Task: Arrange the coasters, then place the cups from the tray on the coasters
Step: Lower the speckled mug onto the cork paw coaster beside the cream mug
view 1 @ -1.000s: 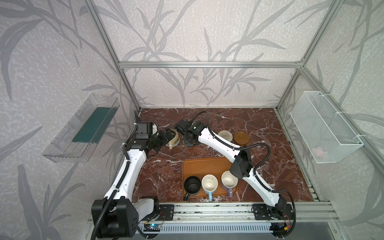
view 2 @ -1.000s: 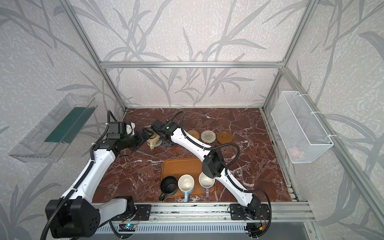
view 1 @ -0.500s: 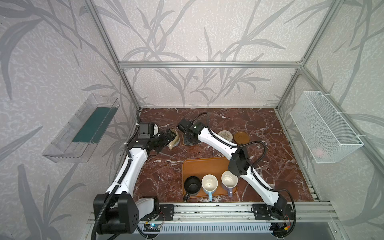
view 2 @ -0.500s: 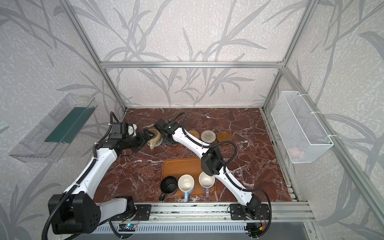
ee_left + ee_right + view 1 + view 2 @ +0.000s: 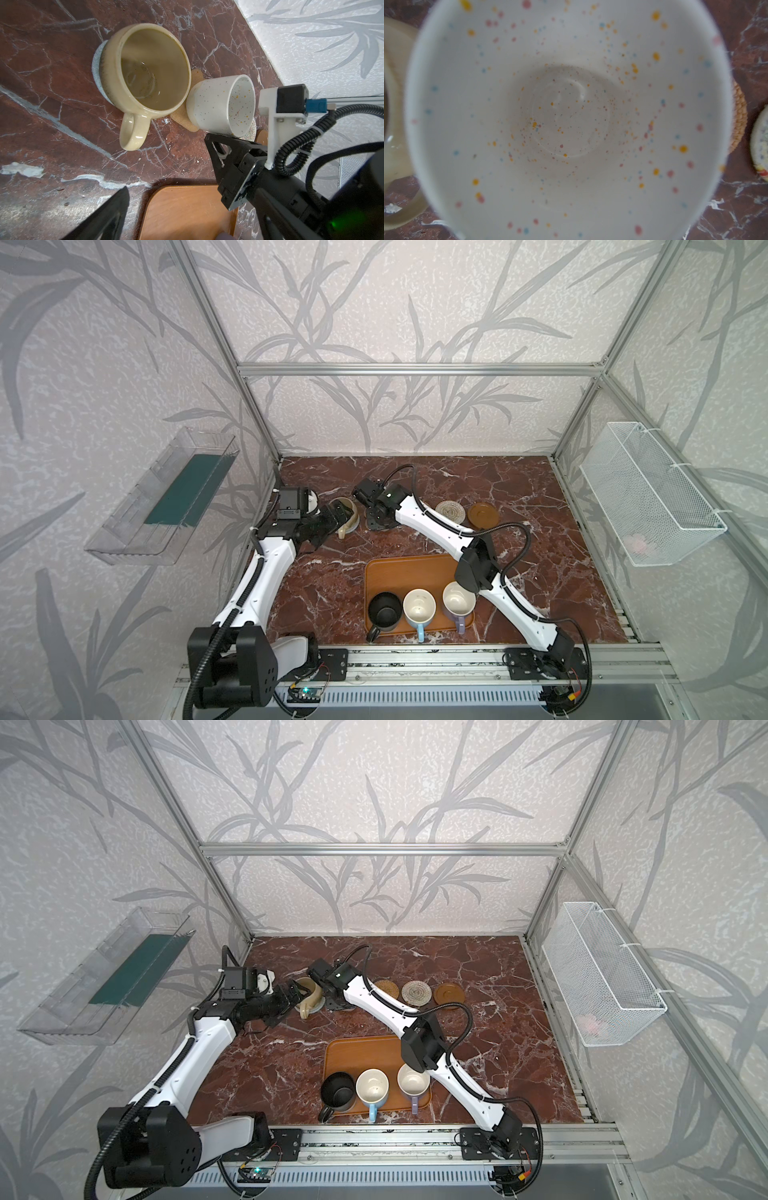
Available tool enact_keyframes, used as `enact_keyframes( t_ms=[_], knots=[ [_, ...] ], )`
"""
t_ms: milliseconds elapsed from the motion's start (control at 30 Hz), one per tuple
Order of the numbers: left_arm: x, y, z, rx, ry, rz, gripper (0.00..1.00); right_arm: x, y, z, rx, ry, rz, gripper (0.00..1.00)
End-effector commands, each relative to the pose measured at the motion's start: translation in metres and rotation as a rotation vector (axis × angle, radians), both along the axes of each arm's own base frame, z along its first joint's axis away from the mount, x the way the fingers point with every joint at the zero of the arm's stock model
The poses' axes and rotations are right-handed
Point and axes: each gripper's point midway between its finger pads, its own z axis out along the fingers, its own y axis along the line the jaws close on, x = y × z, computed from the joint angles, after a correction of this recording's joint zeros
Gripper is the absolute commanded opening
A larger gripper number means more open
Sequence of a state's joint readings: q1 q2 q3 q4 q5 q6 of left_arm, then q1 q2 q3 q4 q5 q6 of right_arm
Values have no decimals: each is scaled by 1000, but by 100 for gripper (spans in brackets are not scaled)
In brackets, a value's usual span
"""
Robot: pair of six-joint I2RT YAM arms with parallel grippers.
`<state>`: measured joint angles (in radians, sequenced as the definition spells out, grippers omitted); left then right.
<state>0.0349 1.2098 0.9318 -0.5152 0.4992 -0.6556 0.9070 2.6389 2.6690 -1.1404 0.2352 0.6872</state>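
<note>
Speckled white ceramic mug (image 5: 220, 108), pinched tilted by the right gripper (image 5: 217, 142), could be knocked against the rounded beige mug (image 5: 145, 70) alongside; left gripper (image 5: 338, 517) spread.

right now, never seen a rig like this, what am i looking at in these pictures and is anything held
This is a robot with two white arms, each ending in a two-fingered gripper. Two pictures look down on the marble table; the other two come from a camera on each wrist. An orange-brown tray holds a black cup, a light blue cup and a lavender cup. Farther back, a beige cup stands on a grey-blue coaster; the rattan coaster, rope coaster and wooden disc carry no cup. The left gripper is open near the beige cup. The right gripper is shut on a speckled white cup, tilted over a tan coaster; its wrist picture looks straight into that cup.
</note>
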Motion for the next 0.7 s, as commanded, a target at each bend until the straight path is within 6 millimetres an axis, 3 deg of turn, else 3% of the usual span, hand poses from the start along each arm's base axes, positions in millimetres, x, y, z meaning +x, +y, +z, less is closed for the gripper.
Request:
enact_keyframes(
  t_ms=[0, 367, 567, 667],
  knots=[
    [-1, 0, 1, -8, -8, 0, 96, 15, -1, 9, 17, -52, -39, 0],
    [-4, 2, 3, 2, -15, 6, 96, 10, -2, -1, 11, -18, -33, 1],
    [-7, 2, 1, -1, -13, 7, 96, 11, 1, 2, 27, -13, -19, 29],
    [-8, 1, 1, -2, -12, 5, 96, 10, 0, 2, 26, -11, -18, 36]
  ],
)
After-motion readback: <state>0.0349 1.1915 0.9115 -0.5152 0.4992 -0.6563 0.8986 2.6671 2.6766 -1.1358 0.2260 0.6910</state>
